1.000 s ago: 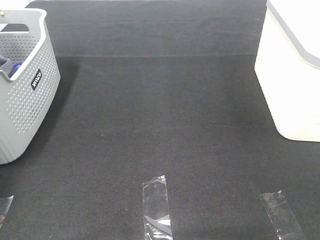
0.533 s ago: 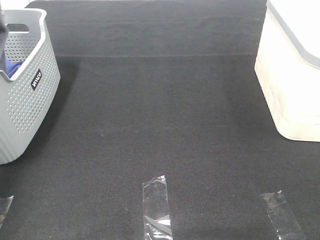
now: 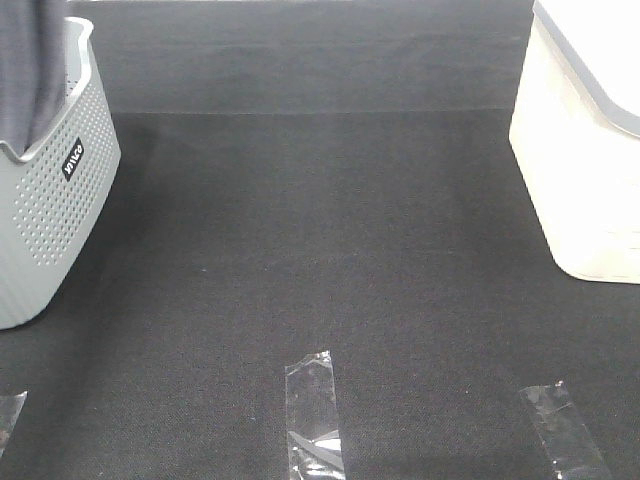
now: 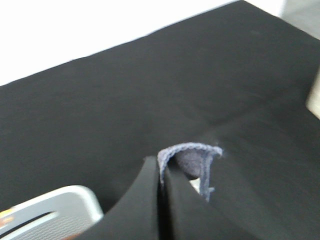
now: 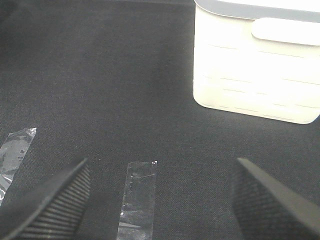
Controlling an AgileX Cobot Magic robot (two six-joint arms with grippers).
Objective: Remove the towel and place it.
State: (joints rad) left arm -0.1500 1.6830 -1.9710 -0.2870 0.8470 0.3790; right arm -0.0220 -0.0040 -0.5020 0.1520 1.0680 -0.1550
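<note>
The greyish-lavender towel [image 3: 30, 70] hangs down over the grey perforated basket [image 3: 60, 200] at the far left of the exterior view, its top running off the frame. In the left wrist view my left gripper [image 4: 162, 172] is shut on a folded hem of the towel [image 4: 187, 157], high above the basket's rim [image 4: 55, 210]. The left gripper itself is out of the exterior view. My right gripper [image 5: 160, 200] is open and empty above the black mat; it does not show in the exterior view.
A cream-white bin with a grey lid [image 3: 585, 150] stands at the right edge, also in the right wrist view [image 5: 255, 65]. Clear tape strips [image 3: 312, 410] [image 3: 562, 430] lie on the black mat [image 3: 330, 220] near the front.
The towel has risen out of the basket and now hangs over it, hiding the blue cloth seen inside before. The right side has not changed.
</note>
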